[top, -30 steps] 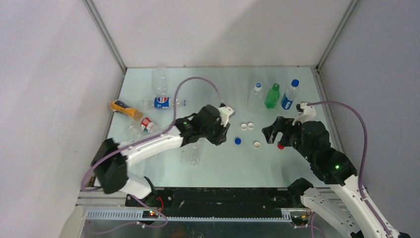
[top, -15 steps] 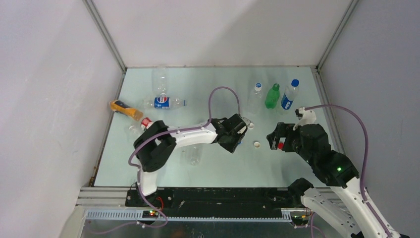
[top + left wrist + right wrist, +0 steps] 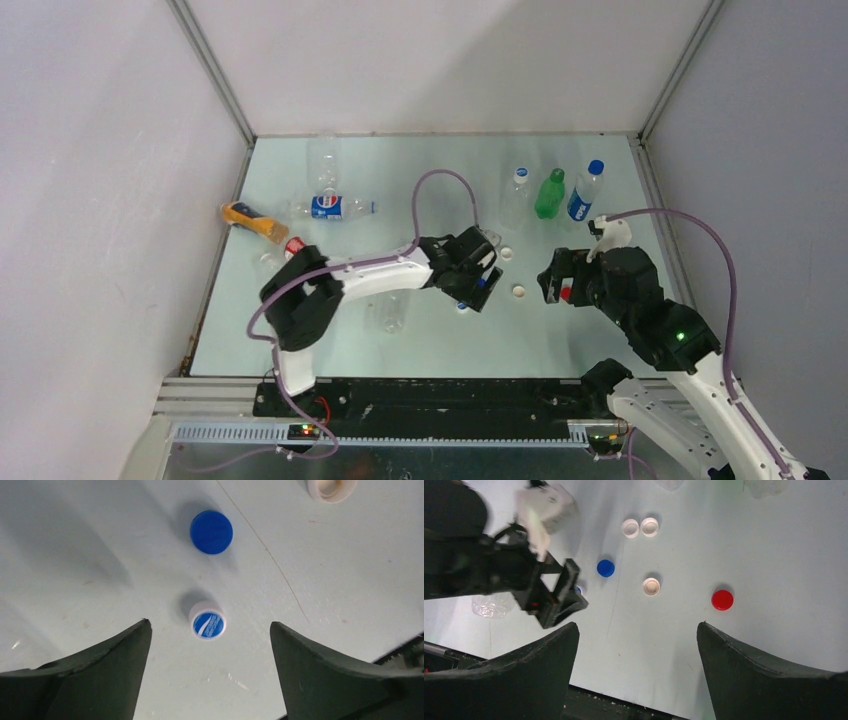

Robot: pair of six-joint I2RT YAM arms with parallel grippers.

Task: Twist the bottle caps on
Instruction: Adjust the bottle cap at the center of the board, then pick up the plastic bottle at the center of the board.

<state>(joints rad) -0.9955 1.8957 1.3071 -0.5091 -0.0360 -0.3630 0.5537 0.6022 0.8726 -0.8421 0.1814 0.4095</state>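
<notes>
My left gripper (image 3: 210, 626) hangs open over the table, holding nothing. A white bottle cap with a blue printed top (image 3: 207, 619) lies on the table between its fingertips. A plain blue cap (image 3: 211, 532) lies just beyond. In the top view the left gripper (image 3: 480, 283) sits mid-table. My right gripper (image 3: 556, 285) is open and empty, above a red cap (image 3: 722, 600). Two white caps (image 3: 630, 528) and a cream cap (image 3: 651, 586) lie between the arms. A clear bottle (image 3: 515, 195), a green one (image 3: 549, 195) and a blue-labelled one (image 3: 584, 192) stand at the back right.
At the left lie an orange-yellow bottle (image 3: 250, 220), a blue-labelled clear bottle (image 3: 335, 207), a red-labelled one (image 3: 290, 250) and a bare clear one (image 3: 322, 160). Another clear bottle (image 3: 390, 310) lies under the left arm. The enclosure walls (image 3: 240, 150) close in the table.
The left arm came down over the caps and its gripper opened; a white cap with a blue top now lies beneath it. The right gripper shifted slightly.
</notes>
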